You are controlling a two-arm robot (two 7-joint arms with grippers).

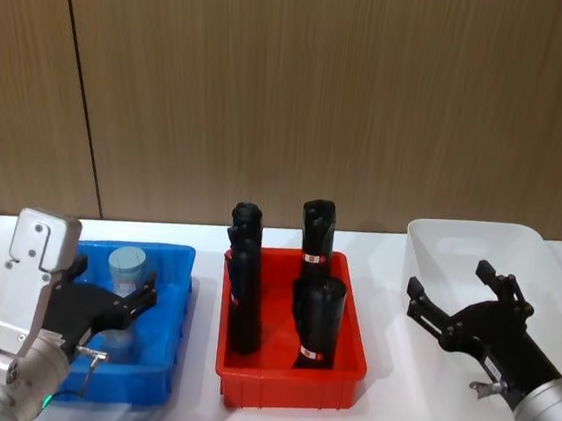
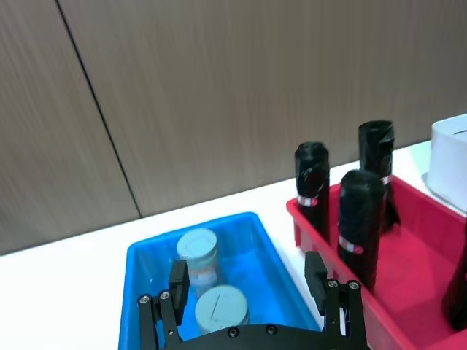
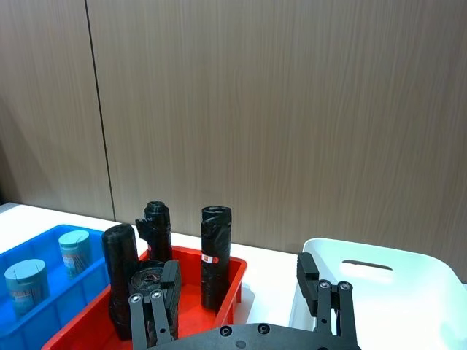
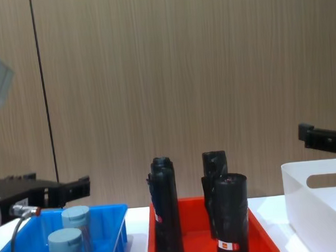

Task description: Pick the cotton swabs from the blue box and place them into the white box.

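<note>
The blue box [image 1: 170, 255] sits at the left of the table with two cotton swabs jars in it, one at the back [image 1: 126, 267] and one nearer [image 2: 221, 310]. My left gripper [image 1: 127, 320] hovers open just over the nearer jar, a finger on each side of it in the left wrist view and nothing held. At the right stands the white box [image 1: 480, 233]. Above its near-left part my right gripper [image 1: 451, 284] hangs open and empty. The chest view shows both jars [image 4: 76, 220] standing upright in the blue box [image 4: 119, 233].
Between the two boxes is a red bin [image 1: 345, 370] holding several tall black rolls [image 1: 243, 287] with red-white labels, standing higher than the jars. A wooden wall [image 1: 323, 94] closes off the back of the white table [image 1: 208, 238].
</note>
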